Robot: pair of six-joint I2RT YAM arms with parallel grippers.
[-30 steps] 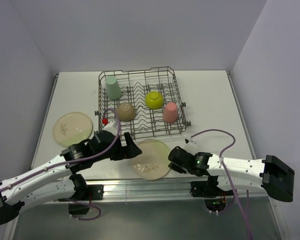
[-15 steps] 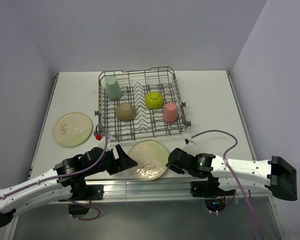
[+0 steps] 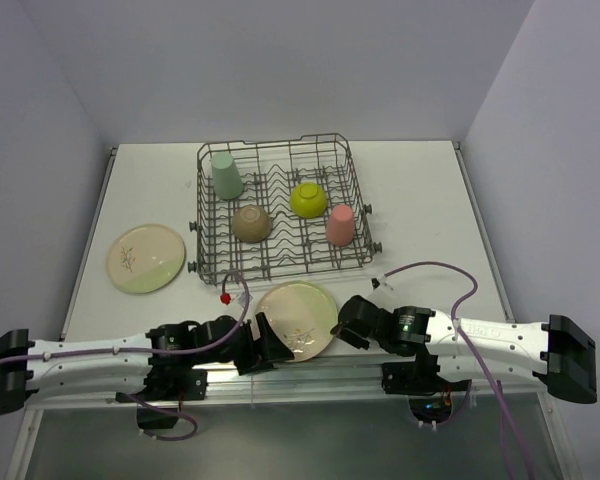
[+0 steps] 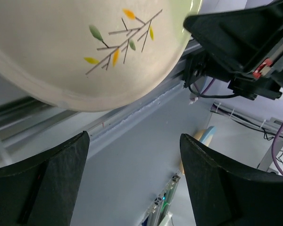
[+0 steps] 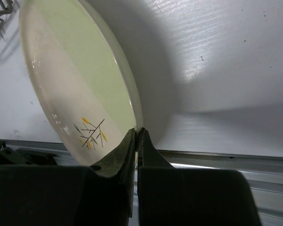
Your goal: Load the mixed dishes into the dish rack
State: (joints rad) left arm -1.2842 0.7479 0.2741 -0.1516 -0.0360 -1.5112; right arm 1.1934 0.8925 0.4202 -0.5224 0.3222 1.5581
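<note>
right gripper is seen clamped on the right rim of a plate, rim pinched edge-on between both fingers. the plate is held tilted at the near edge of the bench, sprig face up, right side raised off the surface; its shadow is cast on the bench beneath.

left gripper is seen spread wide, nothing gripped. it is placed low at the near edge, just beside the plate's near-left rim. in the left wrist view the plate is seen beyond the fingertips, not between them; contact cannot be told.

second plate is laid flat near the left edge, well apart from both grippers.

rack is set mid-bench toward the far edge. loaded in it, all upside down: mint cup in the far-left corner, brown bowl near the left side, lime bowl at centre, pink cup toward the near-right corner.
</note>
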